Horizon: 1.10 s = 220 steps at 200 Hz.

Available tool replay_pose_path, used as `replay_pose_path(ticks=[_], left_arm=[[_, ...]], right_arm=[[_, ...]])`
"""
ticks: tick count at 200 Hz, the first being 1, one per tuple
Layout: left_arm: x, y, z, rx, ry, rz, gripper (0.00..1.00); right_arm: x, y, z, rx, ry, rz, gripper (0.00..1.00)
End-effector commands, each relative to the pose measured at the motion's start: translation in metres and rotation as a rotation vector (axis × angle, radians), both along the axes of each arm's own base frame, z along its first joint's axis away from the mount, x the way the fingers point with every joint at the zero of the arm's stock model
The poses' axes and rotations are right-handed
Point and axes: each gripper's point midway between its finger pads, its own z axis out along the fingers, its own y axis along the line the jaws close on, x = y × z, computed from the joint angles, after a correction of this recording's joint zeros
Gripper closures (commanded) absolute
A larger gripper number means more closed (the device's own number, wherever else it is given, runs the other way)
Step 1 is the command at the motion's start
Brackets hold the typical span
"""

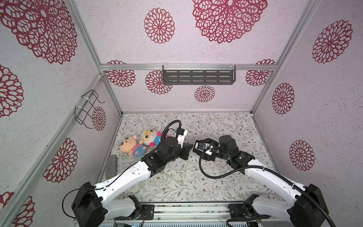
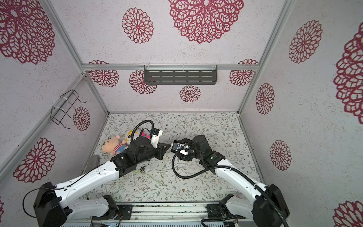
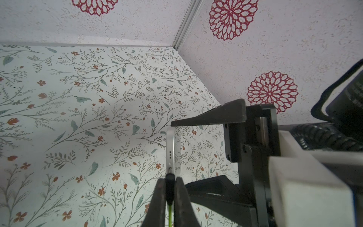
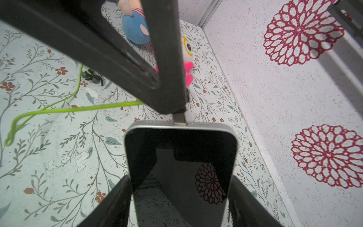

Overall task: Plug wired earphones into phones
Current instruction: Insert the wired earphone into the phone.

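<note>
Insertion step in hand. Left gripper, bottom centre of left wrist view, clamped tight on black plug. Right gripper grips phone by its long edges, held above table.

Plug tip meets port on phone's end edge. Silver shows between, so likely not fully seated.

Next move: straight push along phone's length, right side holding firm, no sideways tilt.

Wired earphones' green cable trails off left over table. Earbuds lie upper left.

Wall shelf and wire basket: nothing visible inside either.
</note>
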Motion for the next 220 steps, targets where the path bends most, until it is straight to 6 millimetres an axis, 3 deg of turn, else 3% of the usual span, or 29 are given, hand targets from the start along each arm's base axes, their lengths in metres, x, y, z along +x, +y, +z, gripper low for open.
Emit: replay_pose_path(ticks=[1,66,220], left_arm=[[-0.004,-0.006,-0.007,0.000,0.020,-0.026,1.00],[-0.005,-0.006,-0.025,0.057,0.056,-0.032,1.00],[-0.015,-0.017,-0.050,0.049,0.149,-0.120,1.00]], right_arm=[[0.007,0.009,0.048,0.096,-0.099,0.000,0.35],[0.008,0.008,0.056,0.092,-0.125,-0.009,0.35],[0.000,0.011,0.042,0.054,-0.149,0.012,0.36]])
